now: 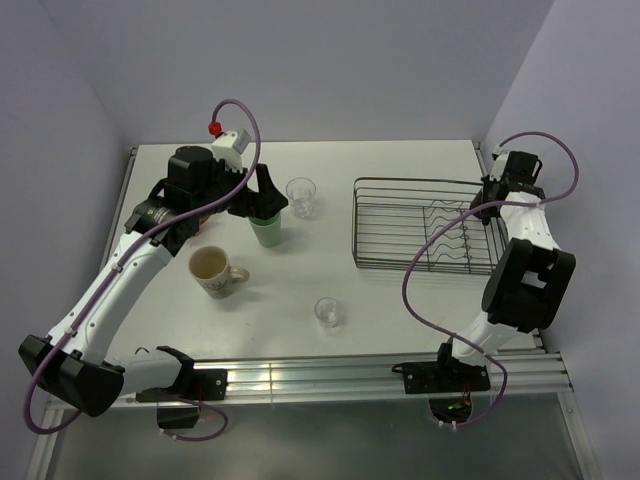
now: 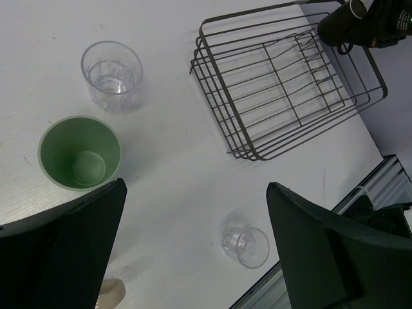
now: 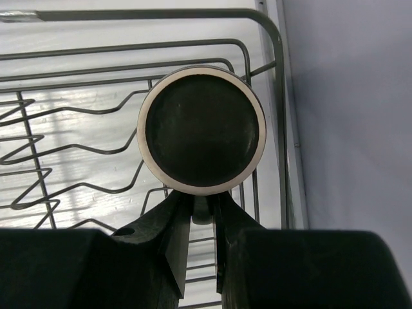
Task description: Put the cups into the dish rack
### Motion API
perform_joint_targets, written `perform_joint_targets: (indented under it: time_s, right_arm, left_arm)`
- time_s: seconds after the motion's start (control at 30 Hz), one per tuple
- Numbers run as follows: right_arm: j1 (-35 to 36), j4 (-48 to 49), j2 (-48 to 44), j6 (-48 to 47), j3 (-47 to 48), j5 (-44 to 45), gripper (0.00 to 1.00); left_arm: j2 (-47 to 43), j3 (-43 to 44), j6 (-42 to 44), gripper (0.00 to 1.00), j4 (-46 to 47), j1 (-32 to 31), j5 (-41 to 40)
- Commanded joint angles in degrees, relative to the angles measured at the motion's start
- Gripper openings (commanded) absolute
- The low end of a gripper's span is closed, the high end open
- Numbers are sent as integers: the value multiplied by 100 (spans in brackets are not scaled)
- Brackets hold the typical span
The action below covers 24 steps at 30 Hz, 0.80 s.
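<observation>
**Left gripper** (image 2: 193, 257): the jaws are spread wide with nothing between them. The two fingers (image 2: 64, 257) are broad, matte black blocks. In the overhead view the left gripper sits just above the green tumbler (image 1: 266, 232).

**Right gripper** (image 3: 203, 209): the fingers are clamped on the thin handle of the dark brown cup (image 3: 201, 129). The right wrist view shows the cup as a round, dark, slightly glossy disc ringed by a pale band. Whether this is its mouth or its base cannot be told. It hangs over the far right corner of the dish rack (image 1: 425, 225).

**Dish rack**: a rectangular frame of thin dark wire with rounded corners, low sides and a row of wavy dividers along its right half. It rests on the right half of the white table (image 1: 400, 300). No cup stands in it.

**Cups on the table**
- The green tumbler is smooth, opaque plastic tapering to a flat round base. It is upright at centre left.
- A clear glass (image 1: 301, 197) with a ribbed wall stands just beside the tumbler, on the rack side.
- A second clear glass (image 1: 328, 312) is smaller and lies near the front edge, well apart from the others.
- The cream mug (image 1: 213, 270) has a patterned wall and a loop handle pointing right. It is upright, nearer the front than the tumbler.
</observation>
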Motion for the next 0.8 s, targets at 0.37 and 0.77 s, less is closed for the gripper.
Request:
perform_joint_targets:
  time_s: [0.37, 0.77]
  right_arm:
    - [-74, 793, 125, 123, -292, -31, 0]
    - [-83, 846, 28, 62, -504, -154, 0]
  left_arm:
    - [62, 94, -38, 99, 141, 31, 172]
    - [124, 42, -12, 99, 159, 40, 198]
